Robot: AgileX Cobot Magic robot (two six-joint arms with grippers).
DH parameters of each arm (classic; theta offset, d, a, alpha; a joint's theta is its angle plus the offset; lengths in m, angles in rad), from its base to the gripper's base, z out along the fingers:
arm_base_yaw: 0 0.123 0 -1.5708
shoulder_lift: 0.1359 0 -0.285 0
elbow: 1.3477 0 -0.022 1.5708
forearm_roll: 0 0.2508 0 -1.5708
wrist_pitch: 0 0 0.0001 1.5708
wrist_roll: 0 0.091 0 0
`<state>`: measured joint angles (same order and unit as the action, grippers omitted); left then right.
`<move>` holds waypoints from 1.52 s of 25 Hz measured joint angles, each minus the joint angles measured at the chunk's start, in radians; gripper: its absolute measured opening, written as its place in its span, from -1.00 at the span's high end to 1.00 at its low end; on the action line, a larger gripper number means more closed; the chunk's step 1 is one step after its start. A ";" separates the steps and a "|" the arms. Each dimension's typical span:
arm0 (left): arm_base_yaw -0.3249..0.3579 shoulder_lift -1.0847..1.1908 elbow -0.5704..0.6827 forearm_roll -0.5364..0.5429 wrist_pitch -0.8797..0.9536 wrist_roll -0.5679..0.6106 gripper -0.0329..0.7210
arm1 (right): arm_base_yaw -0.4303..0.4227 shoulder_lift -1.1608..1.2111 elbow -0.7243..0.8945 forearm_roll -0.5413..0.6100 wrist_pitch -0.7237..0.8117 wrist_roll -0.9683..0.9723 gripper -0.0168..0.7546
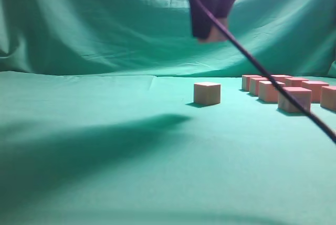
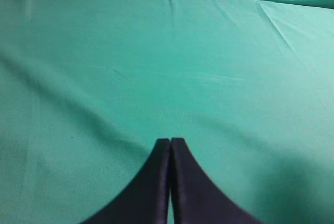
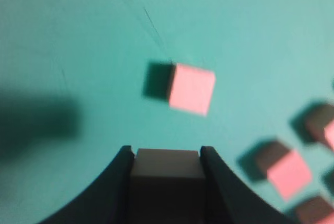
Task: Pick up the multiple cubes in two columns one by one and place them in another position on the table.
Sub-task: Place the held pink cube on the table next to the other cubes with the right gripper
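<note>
Between the jaws of the right gripper (image 3: 167,156) sits one cube (image 3: 167,165), clamped on both sides and held in the air well above the table (image 3: 78,51). Below and just beyond those jaws a lone cube (image 3: 191,89) rests on the cloth, while the remaining cubes (image 1: 287,91) lie in a cluster off to their right, further back. The left gripper (image 2: 170,145) hangs over bare cloth, its jaws pressed together with nothing between them.

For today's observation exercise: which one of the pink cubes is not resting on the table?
The cube clamped in the right gripper, held high above the green table. Every other cube, including the lone one, sits on the cloth.
</note>
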<state>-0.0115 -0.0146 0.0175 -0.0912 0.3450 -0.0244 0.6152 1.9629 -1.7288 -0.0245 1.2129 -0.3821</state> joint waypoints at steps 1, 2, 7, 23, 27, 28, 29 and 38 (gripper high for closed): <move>0.000 0.000 0.000 0.000 0.000 0.000 0.91 | 0.008 0.043 -0.038 0.000 0.005 -0.031 0.27; 0.000 0.000 0.000 0.000 0.000 0.000 0.91 | 0.017 0.085 -0.081 0.000 0.010 -0.068 0.27; 0.000 0.000 0.000 0.000 0.000 0.000 0.91 | 0.026 0.236 -0.234 0.006 0.012 -0.252 0.27; 0.000 0.000 0.000 0.000 0.000 0.000 0.91 | 0.026 0.325 -0.258 0.039 -0.162 -0.487 0.27; 0.000 0.000 0.000 0.000 0.000 0.000 0.91 | 0.026 0.345 -0.260 0.039 -0.164 -0.491 0.27; 0.000 0.000 0.000 0.000 0.000 0.000 0.91 | 0.026 0.346 -0.260 0.039 -0.159 -0.491 0.27; 0.000 0.000 0.000 0.000 0.000 0.000 0.91 | 0.026 0.346 -0.260 0.041 -0.156 -0.491 0.27; 0.000 0.000 0.000 0.000 0.000 0.000 0.91 | 0.010 0.346 -0.260 0.055 -0.138 -0.494 0.27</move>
<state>-0.0115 -0.0146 0.0175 -0.0912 0.3450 -0.0244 0.6249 2.3085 -1.9885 0.0302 1.0750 -0.8758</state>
